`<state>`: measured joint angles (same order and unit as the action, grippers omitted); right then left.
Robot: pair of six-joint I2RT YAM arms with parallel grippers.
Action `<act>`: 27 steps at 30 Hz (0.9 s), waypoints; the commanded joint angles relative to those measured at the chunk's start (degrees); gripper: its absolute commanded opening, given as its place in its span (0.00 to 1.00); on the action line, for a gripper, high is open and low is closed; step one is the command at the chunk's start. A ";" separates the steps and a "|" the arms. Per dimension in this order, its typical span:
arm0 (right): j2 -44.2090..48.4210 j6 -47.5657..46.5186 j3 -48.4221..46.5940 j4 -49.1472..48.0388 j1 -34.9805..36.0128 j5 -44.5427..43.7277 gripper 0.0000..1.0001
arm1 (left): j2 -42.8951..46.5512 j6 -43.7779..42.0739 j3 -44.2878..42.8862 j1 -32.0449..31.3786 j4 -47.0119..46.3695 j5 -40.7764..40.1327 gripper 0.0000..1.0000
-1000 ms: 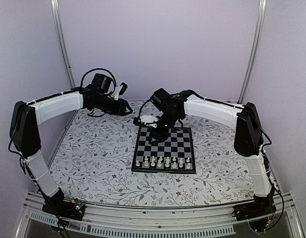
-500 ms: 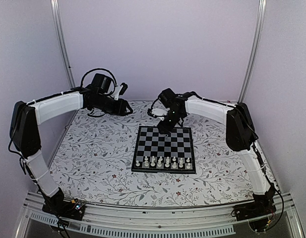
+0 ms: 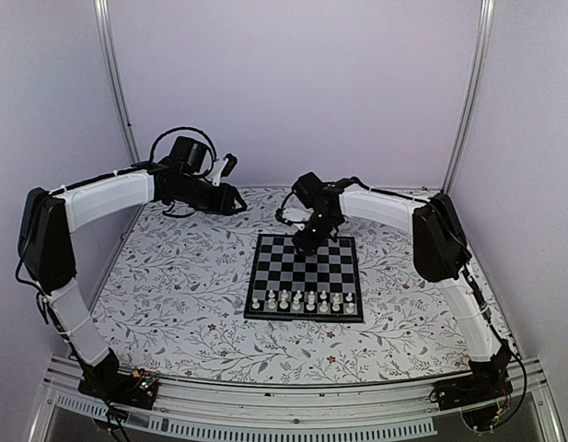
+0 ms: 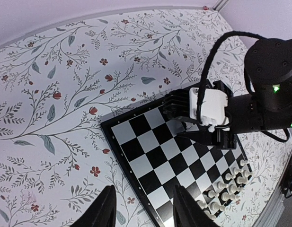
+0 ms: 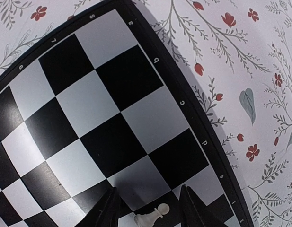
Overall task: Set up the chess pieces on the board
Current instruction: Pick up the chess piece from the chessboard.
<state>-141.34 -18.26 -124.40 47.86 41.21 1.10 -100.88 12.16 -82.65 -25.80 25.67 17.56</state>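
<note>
The right claw (image 5: 148, 189) hangs half open over the board (image 3: 274, 267) at its 12 o'clock edge, gripping nothing. One pawn (image 5: 153, 215) seems to lie tipped between the jaws, so a careless closing may roll it away. The left claw (image 4: 143, 189) waits open and empty at 10 o'clock.

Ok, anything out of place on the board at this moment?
Yes: one chess piece lies on its side on the board, between the fingers of the open right gripper and touching neither. That looks odd because the other pieces stand upright in a row along the near edge.
</note>
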 commanded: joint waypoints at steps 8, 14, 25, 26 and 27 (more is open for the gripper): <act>2.83 1.91 6.74 -1.42 -1.99 0.20 0.43 | -0.67 -0.39 0.23 0.72 0.17 1.03 0.43; 4.58 1.91 9.69 -1.97 -2.68 0.30 0.42 | -0.90 -0.45 0.21 0.67 0.28 1.15 0.43; 9.14 1.58 14.00 -3.27 -3.44 -0.14 0.34 | -1.16 -0.39 0.03 0.74 0.48 1.31 0.43; 9.21 1.57 14.01 -3.29 -3.42 -0.14 0.32 | -1.17 -0.46 0.01 0.71 0.56 1.34 0.43; 9.19 1.56 14.01 -3.29 -3.42 -0.11 0.31 | -1.26 -0.47 0.01 0.73 0.53 1.39 0.43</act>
<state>-134.45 -16.56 -111.26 42.85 38.52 2.04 -101.06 12.16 -82.65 -25.80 25.69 17.98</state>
